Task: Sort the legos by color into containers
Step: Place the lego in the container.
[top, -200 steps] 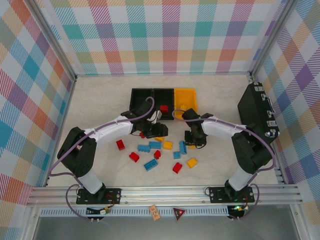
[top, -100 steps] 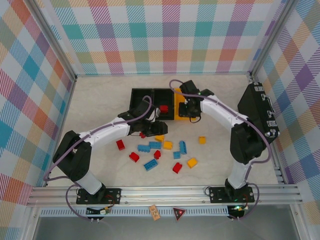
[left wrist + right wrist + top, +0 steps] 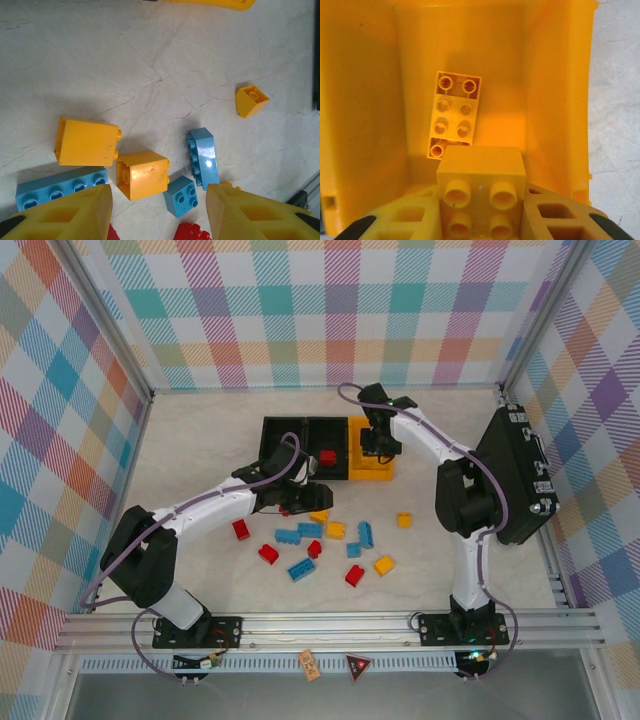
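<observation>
**Right gripper holds a yellow brick over the yellow bin**

Your right gripper (image 3: 481,202) is starting to open on a yellow brick (image 3: 481,172), studs facing its camera, directly above the open yellow bin (image 3: 365,100). Another yellow piece (image 3: 454,116) lies on the bin floor. The bin sits at the right end of a row, touching two black bins (image 3: 283,445); the black one next to it holds a red brick (image 3: 328,457). Your left gripper (image 3: 293,497) hangs low over the table (image 3: 200,440) just in front of the black bins, jaws partway apart with nothing between them. Below it, its camera shows you yellow and blue legos (image 3: 142,175) lying close together. The rest are scattered between the arms in red, blue and yellow, with one yellow stray (image 3: 404,520) off to the right. A black case (image 3: 515,475) stands at the right edge.
</observation>
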Controlling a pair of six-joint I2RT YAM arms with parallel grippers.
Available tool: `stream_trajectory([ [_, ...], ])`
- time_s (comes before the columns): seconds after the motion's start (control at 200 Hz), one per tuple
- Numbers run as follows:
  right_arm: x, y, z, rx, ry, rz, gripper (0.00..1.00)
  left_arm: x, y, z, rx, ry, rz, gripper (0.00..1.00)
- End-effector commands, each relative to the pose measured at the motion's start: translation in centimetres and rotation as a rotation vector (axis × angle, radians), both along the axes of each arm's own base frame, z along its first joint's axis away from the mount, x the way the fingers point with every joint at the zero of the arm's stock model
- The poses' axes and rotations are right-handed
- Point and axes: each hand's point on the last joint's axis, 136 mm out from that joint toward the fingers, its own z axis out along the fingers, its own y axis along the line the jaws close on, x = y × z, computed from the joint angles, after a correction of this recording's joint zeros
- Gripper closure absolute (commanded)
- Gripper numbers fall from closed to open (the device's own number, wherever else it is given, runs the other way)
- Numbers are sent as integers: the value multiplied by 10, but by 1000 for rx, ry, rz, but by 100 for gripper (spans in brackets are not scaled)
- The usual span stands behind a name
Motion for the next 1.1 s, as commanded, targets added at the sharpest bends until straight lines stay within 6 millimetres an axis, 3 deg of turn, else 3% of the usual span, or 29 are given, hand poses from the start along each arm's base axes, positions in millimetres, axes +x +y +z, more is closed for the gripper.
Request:
stream_trajectory([
  [0.0,-2,-7,-4,-58,25,2,67,-3,-1,5,-15,-15,6,47],
  [0.195,1,-5,-8,-59,24,5,64,-4,0,4,-13,-14,7,47],
  [0.385,3,-5,-5,-58,17,3,55,-4,1,5,-11,-19,10,48],
  [0.625,3,0,16,-18,-24,6,53,-2,5,8,7,-30,24,47],
  [0.855,-19,9,53,132,-111,26,52,0,26,11,86,-66,84,46],
  [1.095,-53,16,63,253,-128,54,51,2,44,8,164,-70,133,46],
])
